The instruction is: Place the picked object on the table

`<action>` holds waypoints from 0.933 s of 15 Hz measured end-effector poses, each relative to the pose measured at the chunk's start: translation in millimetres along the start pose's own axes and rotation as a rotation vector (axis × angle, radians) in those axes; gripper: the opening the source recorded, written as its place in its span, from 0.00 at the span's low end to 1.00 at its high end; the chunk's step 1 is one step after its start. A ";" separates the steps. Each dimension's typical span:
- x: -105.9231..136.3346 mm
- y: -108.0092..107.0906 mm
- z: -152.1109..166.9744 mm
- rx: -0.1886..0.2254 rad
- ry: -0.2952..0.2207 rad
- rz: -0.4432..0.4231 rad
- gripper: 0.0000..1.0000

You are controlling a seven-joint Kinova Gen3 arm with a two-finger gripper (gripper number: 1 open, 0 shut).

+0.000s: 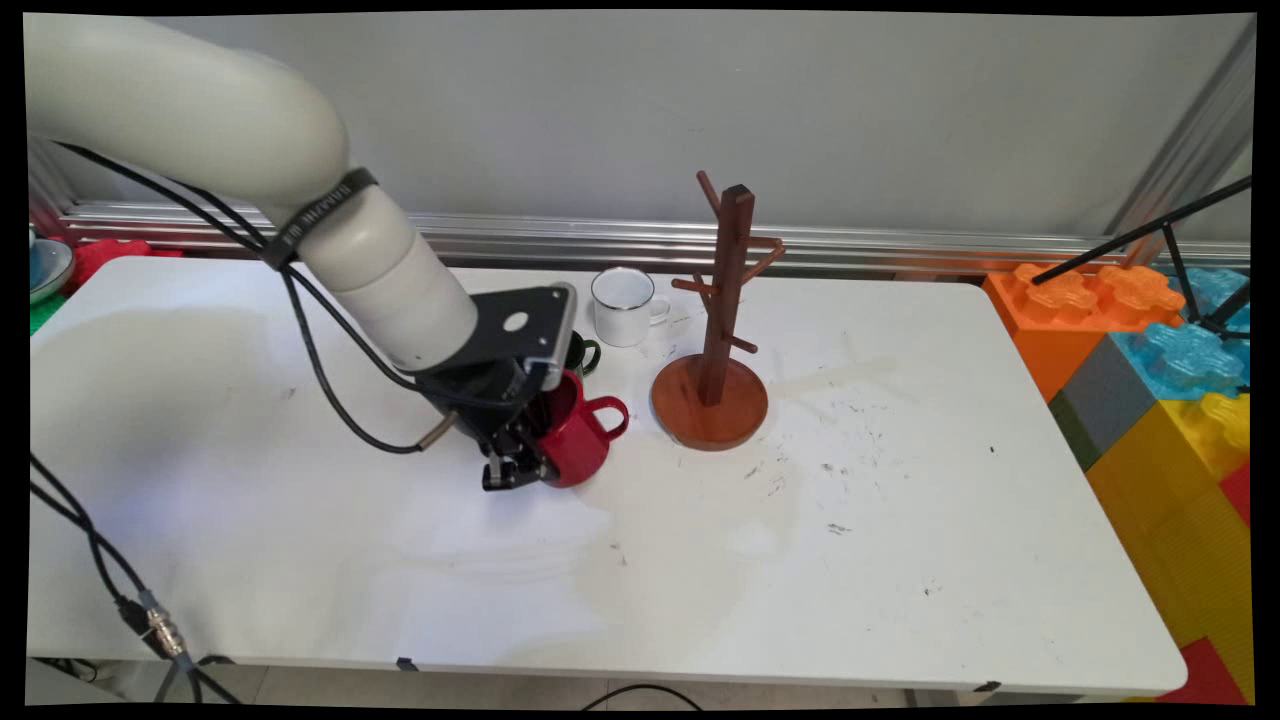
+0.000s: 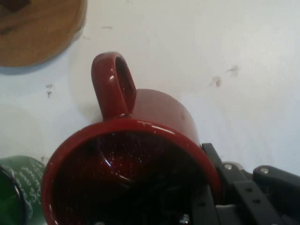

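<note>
I have the tool (image 1: pixel 515 462) low over the worktop (image 1: pixel 900 560), left of centre, and it is pinching the red mug (image 1: pixel 578 440) by its rim: one finger runs down the outside wall, and in the hand view the black linkage (image 2: pixel 243 192) presses against the rim while the other finger goes down into the dark inside. The mug sits tilted, its mouth leaning toward the arm, its handle (image 1: pixel 610 415) pointing right toward the mug tree. I cannot tell whether its base touches the worktop.

Just behind the tool, a green mug (image 1: pixel 583 354) is mostly hidden by the wrist; only a dark sliver and its handle show in the main view. Further back stands a white enamel mug (image 1: pixel 625 306), upright, its handle to the right. The wooden mug tree (image 1: pixel 722 310) stands just right of the red mug, its round base (image 1: pixel 710 405) near the handle but apart from it, its pegs bare.

From the hand camera I see the red mug's glossy inside and rim close up, the green mug (image 2: pixel 16 190) with pale lettering at the lower left, and an edge of the wooden base (image 2: pixel 42 33) at the upper left. Only the main view shows the white mug, the tree's pegs, and the big coloured blocks (image 1: pixel 1150 350) beyond the worktop's right end.
</note>
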 end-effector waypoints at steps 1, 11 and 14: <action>1.5 0.1 2.7 0.000 -0.004 -0.001 0.00; 15.4 -0.7 36.9 0.009 -0.030 -0.020 0.00; 17.3 -0.6 43.9 0.010 -0.030 -0.025 0.00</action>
